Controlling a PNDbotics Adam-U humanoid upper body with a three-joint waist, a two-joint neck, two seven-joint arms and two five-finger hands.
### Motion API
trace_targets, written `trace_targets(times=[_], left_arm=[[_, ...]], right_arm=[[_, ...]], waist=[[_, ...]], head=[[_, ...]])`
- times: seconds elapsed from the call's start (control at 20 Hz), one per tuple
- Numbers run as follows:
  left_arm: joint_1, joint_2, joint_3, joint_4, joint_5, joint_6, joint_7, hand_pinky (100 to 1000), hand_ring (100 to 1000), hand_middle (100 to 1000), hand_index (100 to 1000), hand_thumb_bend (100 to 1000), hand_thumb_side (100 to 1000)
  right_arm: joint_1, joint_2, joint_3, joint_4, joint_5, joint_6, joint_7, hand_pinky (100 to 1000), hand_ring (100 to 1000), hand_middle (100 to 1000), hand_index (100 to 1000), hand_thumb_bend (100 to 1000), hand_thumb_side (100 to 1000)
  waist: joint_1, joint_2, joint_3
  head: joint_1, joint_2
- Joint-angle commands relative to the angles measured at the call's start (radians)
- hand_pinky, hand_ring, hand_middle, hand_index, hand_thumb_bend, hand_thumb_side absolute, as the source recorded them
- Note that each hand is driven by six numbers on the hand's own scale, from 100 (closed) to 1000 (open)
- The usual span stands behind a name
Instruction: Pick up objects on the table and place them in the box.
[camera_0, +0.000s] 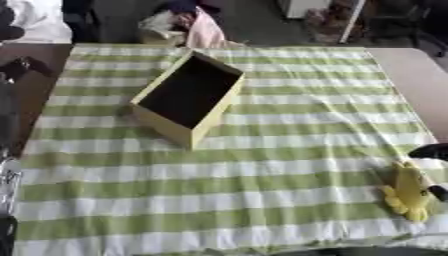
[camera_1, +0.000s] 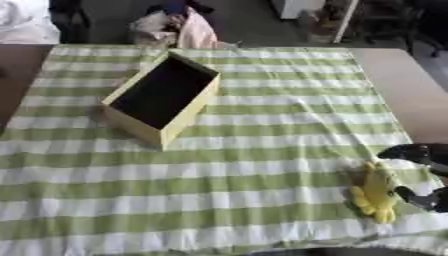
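A yellow soft toy lies on the striped cloth at the lower right. My right hand reaches in from the right edge, just to the toy's right. It is open: dark fingers are spread above the toy's top end, and a thumb sits lower down beside it. Nothing is held. The yellow box with a dark inside stands at the centre left, turned at an angle, its mouth facing up. My left hand does not show.
A green and white striped cloth covers the table. Bare table shows at the right and the far left. A dark shape sits at the left edge. Clutter lies beyond the far edge.
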Motion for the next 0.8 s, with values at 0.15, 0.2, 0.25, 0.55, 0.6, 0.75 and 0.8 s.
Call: trace_targets(times=[0.15,0.2,0.25,0.55,0.6,0.75,0.8], left_arm=[[-0.013,0.018,0.002,-0.019,0.003,0.001,0.0,456,1000,924,693,100,746],[-0.013,0.018,0.001,-0.019,0.003,0.001,-0.001,456,1000,924,693,100,746],[-0.013,0.018,0.001,-0.019,0.003,0.001,-0.001,456,1000,924,692,100,746],[-0.012,0.017,0.001,-0.019,0.004,0.002,-0.003,456,1000,925,692,100,746],[-0.012,0.017,0.002,-0.019,0.004,0.002,-0.003,456,1000,926,692,100,746],[-0.011,0.016,0.001,-0.019,0.005,0.003,-0.004,456,1000,927,692,100,747],[-0.011,0.016,0.002,-0.019,0.005,0.003,-0.004,456,1000,927,692,100,747]], right_arm=[[-0.018,-0.033,-0.01,-0.008,0.042,-0.002,0.004,960,882,917,1000,149,603],[-0.018,-0.034,-0.01,-0.006,0.049,-0.001,0.006,963,883,919,1000,158,656],[-0.018,-0.034,-0.011,-0.004,0.055,-0.001,0.008,960,881,919,1000,162,690],[-0.025,-0.03,-0.009,0.003,0.068,-0.007,0.02,954,874,914,1000,173,743],[-0.027,-0.029,-0.008,0.005,0.07,-0.008,0.025,951,871,913,1000,172,750],[-0.031,-0.023,-0.003,0.009,0.069,-0.013,0.045,942,867,913,1000,168,773],[-0.034,-0.019,-0.001,0.01,0.068,-0.014,0.053,939,865,912,1000,168,777]], waist=[[0.003,-0.006,0.001],[0.003,-0.006,0.001],[0.003,-0.006,0.001],[0.002,-0.006,0.004],[0.002,-0.005,0.005],[0.002,-0.003,0.006],[0.002,-0.003,0.006]], head=[[-0.003,0.006],[-0.002,0.006],[-0.001,0.006],[-0.004,0.006],[-0.005,0.006],[-0.006,0.006],[-0.007,0.006]])
